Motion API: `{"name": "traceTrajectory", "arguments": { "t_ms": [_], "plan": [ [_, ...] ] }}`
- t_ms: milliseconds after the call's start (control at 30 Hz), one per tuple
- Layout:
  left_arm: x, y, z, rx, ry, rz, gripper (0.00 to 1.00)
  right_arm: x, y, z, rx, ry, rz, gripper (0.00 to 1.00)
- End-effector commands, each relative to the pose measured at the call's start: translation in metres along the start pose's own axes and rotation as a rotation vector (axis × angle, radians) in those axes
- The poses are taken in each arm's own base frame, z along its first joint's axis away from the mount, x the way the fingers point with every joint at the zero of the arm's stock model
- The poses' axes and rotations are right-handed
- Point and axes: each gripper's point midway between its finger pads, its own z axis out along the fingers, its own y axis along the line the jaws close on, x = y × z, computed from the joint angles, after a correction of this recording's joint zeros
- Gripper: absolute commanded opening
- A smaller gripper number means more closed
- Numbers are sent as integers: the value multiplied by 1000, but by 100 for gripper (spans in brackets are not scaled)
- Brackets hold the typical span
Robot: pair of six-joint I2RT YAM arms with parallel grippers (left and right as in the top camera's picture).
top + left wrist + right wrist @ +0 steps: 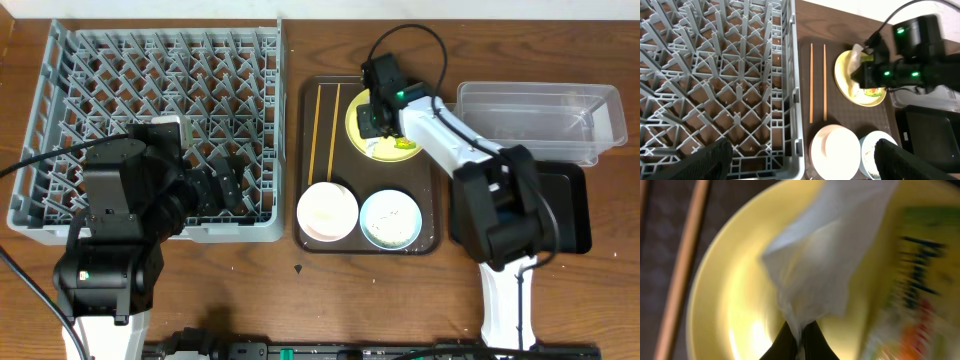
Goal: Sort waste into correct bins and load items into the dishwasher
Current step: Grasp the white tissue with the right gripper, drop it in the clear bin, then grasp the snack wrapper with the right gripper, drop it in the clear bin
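Observation:
My right gripper (799, 334) is shut on the white tissue (825, 255) just above the yellow plate (735, 305), beside the green-and-orange wrapper (920, 285). From overhead the right gripper (378, 112) is over the plate (360, 135); the wrapper (404, 146) lies on it. Two chopsticks (327, 125) lie on the brown tray, with the white bowl (327, 212) and the light blue bowl (391, 219), which holds scraps. My left gripper (800, 160) is open and empty over the grey dish rack (150, 100). The rack is empty.
The brown serving tray (310, 150) stands between the rack and the bins. The clear tub (540, 115) is at the far right, and the black tray (565, 210) lies under my right arm.

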Motion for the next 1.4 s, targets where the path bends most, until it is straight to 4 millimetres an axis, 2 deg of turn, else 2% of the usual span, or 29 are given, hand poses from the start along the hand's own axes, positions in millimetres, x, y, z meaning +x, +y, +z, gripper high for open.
{"name": "traceTrajectory", "arguments": {
  "t_ms": [0,167,233,333,433,567,700,767,800,867,967,1033,1100,1167,1233,1300,1367],
  "plan": [
    [-7,-6,-6,19,-20,22,91,-49,-19,-84,-13,-171,131,1],
    [-7,-6,-6,19,-20,22,91,-67,-38,-168,-124,-264,192,1],
    [-7,-6,-6,19,-20,22,91,-68,-60,-195,-86,-302,245,1],
    [-7,-6,-6,19,-20,22,91,-56,-116,-211,64,-309,487,1],
    [-7,-6,-6,19,-20,22,91,-38,-170,-204,191,-279,700,1],
    [-7,-6,-6,19,-20,22,91,-16,-219,-166,255,-203,858,1],
    [-7,-6,-6,19,-20,22,91,3,-246,-126,269,-107,919,1],
    [-7,-6,-6,19,-20,22,91,3,-251,-115,231,-89,896,1],
    [-7,-6,-6,19,-20,22,91,-1,-250,-114,195,-90,856,1],
    [-7,-6,-6,19,-20,22,91,-15,-238,-119,96,-111,766,26],
    [-7,-6,-6,19,-20,22,91,-32,-221,-145,40,-176,683,42],
    [-7,-6,-6,19,-20,22,91,-42,-202,-165,20,-220,594,46],
    [-7,-6,-6,19,-20,22,91,-49,-171,-184,-6,-253,469,48],
    [-7,-6,-6,19,-20,22,91,-51,-141,-194,-35,-263,362,50],
    [-7,-6,-6,19,-20,22,91,-50,-100,-195,-71,-253,229,53],
    [-7,-6,-6,19,-20,22,91,-45,-61,-186,-96,-231,109,54],
    [-7,-6,-6,19,-20,22,91,-39,-38,-170,-56,-209,52,54]
  ]
}}
